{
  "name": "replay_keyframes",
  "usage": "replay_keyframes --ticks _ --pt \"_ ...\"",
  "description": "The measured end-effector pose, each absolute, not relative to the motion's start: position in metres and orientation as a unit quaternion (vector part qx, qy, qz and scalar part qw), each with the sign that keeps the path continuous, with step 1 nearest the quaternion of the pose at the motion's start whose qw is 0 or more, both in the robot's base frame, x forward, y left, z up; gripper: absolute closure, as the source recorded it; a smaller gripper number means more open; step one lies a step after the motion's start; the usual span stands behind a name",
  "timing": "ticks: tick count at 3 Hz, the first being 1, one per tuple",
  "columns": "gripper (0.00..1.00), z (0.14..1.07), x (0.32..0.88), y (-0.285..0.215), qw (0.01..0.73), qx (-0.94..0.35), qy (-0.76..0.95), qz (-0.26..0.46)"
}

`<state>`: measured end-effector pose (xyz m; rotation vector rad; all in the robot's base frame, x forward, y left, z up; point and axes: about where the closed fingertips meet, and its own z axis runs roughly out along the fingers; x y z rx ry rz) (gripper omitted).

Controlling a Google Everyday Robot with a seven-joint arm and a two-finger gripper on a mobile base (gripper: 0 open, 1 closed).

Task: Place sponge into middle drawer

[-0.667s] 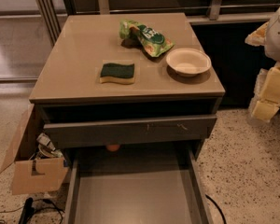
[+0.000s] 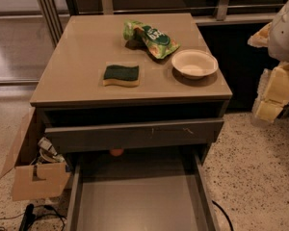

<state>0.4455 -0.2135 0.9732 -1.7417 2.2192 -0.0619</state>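
The sponge [image 2: 121, 74], dark green on top with a pale yellow layer below, lies flat on the tan cabinet top [image 2: 82, 47], left of centre near the front edge. The middle drawer [image 2: 139, 203] is pulled out at the bottom of the view, a grey tray with a bare flat floor. My gripper [image 2: 274, 93] hangs at the far right edge, off the cabinet's right side and well away from the sponge. It holds nothing that I can see.
A green snack bag [image 2: 151, 38] and a white bowl [image 2: 194, 63] sit on the cabinet top behind and to the right of the sponge. A drawer with a scratched grey front [image 2: 135, 134] is slightly open above the tray. A cardboard box [image 2: 31, 170] stands on the floor at left.
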Motion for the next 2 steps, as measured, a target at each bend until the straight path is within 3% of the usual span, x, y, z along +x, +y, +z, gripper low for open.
replay_keyframes --ticks 1,2 --pt "0.0 0.968 0.462 -0.217 0.176 -0.613 0.77 0.001" --pt "0.0 0.955 0.485 -0.197 0.241 -0.616 0.743 0.101"
